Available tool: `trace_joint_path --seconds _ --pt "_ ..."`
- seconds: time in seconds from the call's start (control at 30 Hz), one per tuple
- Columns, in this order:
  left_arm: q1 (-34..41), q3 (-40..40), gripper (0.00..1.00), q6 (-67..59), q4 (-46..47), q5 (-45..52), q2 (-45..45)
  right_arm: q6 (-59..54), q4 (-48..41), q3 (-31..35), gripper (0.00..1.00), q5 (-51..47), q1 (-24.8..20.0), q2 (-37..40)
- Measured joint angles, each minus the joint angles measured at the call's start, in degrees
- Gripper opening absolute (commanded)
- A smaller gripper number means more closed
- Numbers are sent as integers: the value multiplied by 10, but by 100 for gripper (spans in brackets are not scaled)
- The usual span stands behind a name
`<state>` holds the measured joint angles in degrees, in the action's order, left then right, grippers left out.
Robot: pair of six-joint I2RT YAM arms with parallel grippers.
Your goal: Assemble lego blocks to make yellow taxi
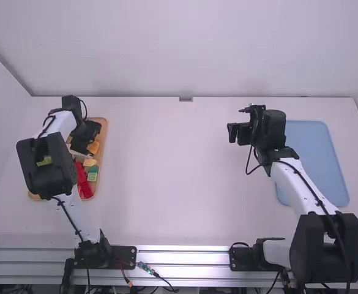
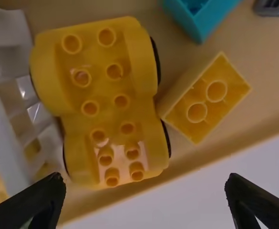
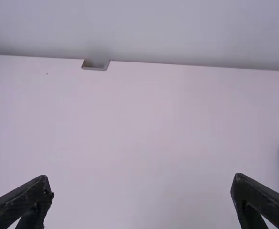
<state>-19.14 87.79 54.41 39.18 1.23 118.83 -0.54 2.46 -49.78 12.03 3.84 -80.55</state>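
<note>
My left gripper (image 1: 84, 144) hangs over the far part of the wooden tray (image 1: 103, 131). In the left wrist view the left gripper (image 2: 145, 200) is open, with nothing between its fingers. A yellow car base with studs and dark wheels (image 2: 101, 102) lies in the tray, and a yellow block (image 2: 205, 98) rests close beside it. My right gripper (image 1: 232, 133) is above the table near the blue tray (image 1: 313, 153); seen from its wrist, the right gripper (image 3: 143, 198) is open and holds nothing.
A white piece (image 2: 10, 114) lies beside the car base, with a teal block (image 2: 199, 16) and a grey piece (image 2: 273, 5) farther off. Red pieces (image 1: 84, 184) and a green block (image 1: 93, 173) occupy the near part of the wooden tray.
</note>
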Motion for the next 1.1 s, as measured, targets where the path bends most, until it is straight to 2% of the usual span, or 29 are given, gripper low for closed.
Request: trace_joint_path --seconds 0.27,0.53,0.7,1.1 --pt "0 -27 86 0 -18 -5 0 0 0 0 99 0 0 0" --pt "0 -31 88 0 -20 -25 0 2 0 0 99 0 0 0" --pt "0 -55 83 0 -47 -29 0 3 0 0 99 0 0 0" --pt "0 -72 84 0 -57 -51 0 3 0 0 99 0 0 0"
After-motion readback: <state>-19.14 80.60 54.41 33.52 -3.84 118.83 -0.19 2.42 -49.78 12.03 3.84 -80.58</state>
